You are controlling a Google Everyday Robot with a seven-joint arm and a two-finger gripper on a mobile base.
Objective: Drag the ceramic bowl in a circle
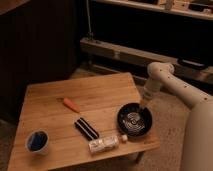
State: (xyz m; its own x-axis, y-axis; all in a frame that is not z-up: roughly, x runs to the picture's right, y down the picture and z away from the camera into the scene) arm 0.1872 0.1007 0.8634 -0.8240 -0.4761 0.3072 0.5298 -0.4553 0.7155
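The ceramic bowl (134, 120) is wide, round and black with a paler grey centre. It sits near the front right corner of the wooden table (95, 92), close to the right edge. My gripper (144, 104) comes down from the white arm (165, 80) on the right and sits on the bowl's far right rim, shut on it. The fingertips are partly hidden against the dark rim.
An orange carrot-like item (70, 104) lies mid-table. A black rectangular object (86, 128) and a clear bottle on its side (105, 144) lie just left of the bowl. A small white cup with blue inside (37, 141) stands at the front left. Shelving stands behind the table.
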